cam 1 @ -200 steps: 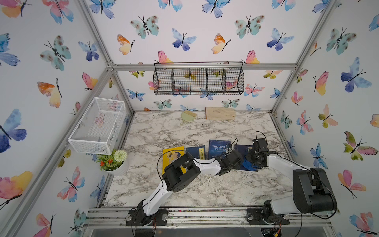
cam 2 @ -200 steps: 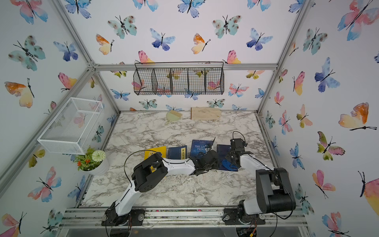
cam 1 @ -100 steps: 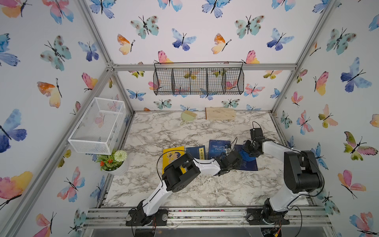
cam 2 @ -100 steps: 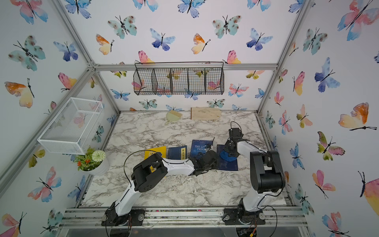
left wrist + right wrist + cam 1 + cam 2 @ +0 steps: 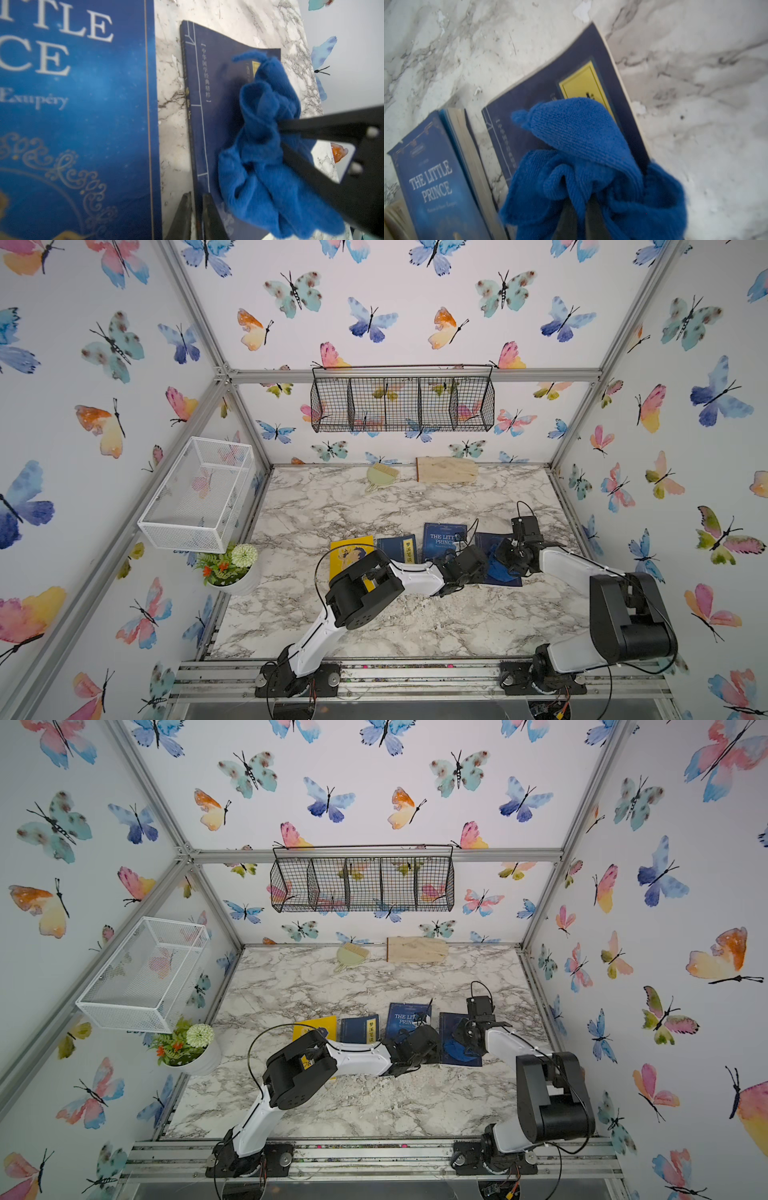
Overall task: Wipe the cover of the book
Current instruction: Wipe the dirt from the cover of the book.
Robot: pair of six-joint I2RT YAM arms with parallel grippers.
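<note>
Holding the blue cloth down on the navy book, right gripper clamped tight on a bunched fistful of it. Lying flat on the marble table, that book, last in the row and just beside The Little Prince, a strip of bare marble between. Left gripper down at the spine-side edge, jaws drawn together; nipping the cover or merely pressing on it, hard to tell.

Now the dangers. First, a skidding book: paperback on smooth marble, pinned at one edge only, likely to pivot under a hard sideways stroke and bump the neighbour. Second, a lifted cover: far corner looking bowed, loose cloth tail right there by the yellow label, ripe for a snag and a fold-back. Third, poor contact: cloth wadded, not spread, so probably touching in one small patch and leaving the edges unwiped. Last, two grippers close together over one small cover, little room for a long stroke toward the left one. Safest bet: short, light passes, away from the pinned edge.
</note>
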